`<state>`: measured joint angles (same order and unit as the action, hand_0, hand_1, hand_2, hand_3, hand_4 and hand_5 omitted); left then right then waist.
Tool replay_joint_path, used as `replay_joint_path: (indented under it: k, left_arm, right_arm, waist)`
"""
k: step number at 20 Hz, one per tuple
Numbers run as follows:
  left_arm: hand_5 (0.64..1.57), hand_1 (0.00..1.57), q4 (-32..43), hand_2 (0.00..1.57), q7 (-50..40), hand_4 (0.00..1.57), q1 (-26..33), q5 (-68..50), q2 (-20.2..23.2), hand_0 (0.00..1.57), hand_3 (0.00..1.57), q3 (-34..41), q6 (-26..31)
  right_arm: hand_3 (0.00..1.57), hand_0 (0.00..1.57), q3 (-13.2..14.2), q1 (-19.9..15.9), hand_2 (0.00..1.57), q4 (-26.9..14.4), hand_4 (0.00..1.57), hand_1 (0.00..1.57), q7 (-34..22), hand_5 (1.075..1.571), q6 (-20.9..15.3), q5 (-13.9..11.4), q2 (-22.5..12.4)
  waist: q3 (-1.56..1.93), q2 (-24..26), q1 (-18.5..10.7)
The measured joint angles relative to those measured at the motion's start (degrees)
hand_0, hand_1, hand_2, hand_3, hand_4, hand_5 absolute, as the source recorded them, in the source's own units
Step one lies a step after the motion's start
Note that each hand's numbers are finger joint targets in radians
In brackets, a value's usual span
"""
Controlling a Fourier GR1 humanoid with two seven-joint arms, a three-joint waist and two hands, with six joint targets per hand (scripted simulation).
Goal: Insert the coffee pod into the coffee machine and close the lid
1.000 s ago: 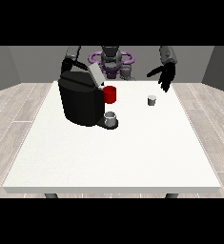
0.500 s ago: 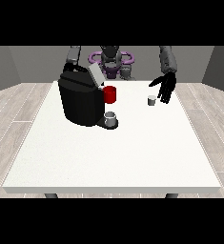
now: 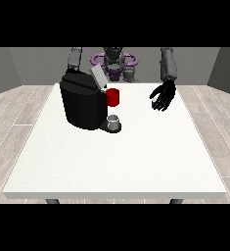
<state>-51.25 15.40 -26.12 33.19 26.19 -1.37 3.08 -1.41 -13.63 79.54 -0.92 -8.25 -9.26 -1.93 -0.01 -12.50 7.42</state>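
The black coffee machine (image 3: 82,105) stands on the white table (image 3: 116,162) at the view's left. Its grey lid (image 3: 98,76) is tilted up and open. A red part (image 3: 113,97) sticks out at its front, above a small grey cup (image 3: 114,121) on its base. The hand at the view's right (image 3: 163,96) hangs low over the table right of the machine, fingers spread and pointing down. It covers the spot where the small pod stood, so the pod is hidden. The arm at the view's left (image 3: 75,60) runs down behind the machine and its hand is hidden.
The robot's purple-ringed torso (image 3: 114,61) is at the table's far edge. Grey walls and a wooden floor surround the table.
The hand at the view's right has come down and towards the view's left onto the small grey pod, which it now hides. The machine and its lid have not moved.
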Motion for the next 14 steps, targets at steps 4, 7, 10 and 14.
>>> replay_joint_path:
  k: [4, 7, 10, 14]
  left_arm:
    - [1.571, 0.82, 2.22, 0.96, 0.98, 0.37, -1.50, 4.20, 0.39, 0.82, 0.80, -1.50, -2.07]
    - [1.571, 0.87, 3.49, 1.02, 0.62, 0.34, -2.35, 7.66, 0.49, 0.87, 0.88, -3.43, -2.45]
    - [1.571, 0.76, 5.27, 0.93, 0.11, 0.35, -2.42, 10.83, 0.30, 0.76, 0.77, -5.11, -2.87]
    - [1.571, 0.76, 7.85, 0.98, 0.68, 0.40, -3.73, 13.31, 1.12, 0.76, 0.86, -5.67, -1.34]
  right_arm:
    - [0.00, 0.00, 0.62, -0.69, 0.00, -1.75, 0.00, 0.00, 1.21, 1.571, 0.54, 0.50, -0.12]
    - [0.00, 0.00, 1.31, -2.29, 0.00, -3.01, 0.00, 0.00, 1.20, 1.571, 0.59, 1.11, 0.14]
    - [0.00, 0.00, 1.13, -1.69, 0.00, -3.94, 0.00, 0.00, 1.85, 1.571, 0.52, 1.27, 0.44]
    - [0.00, 0.00, 1.05, -0.66, 0.00, -6.02, 0.00, 0.00, 4.44, 1.571, 0.18, 1.53, 0.98]
  waist:
    - [0.00, -0.16, 0.05]
    - [0.03, -0.07, -0.18]
    - [0.05, 0.36, 0.19]
    - [0.06, 0.60, 0.06]
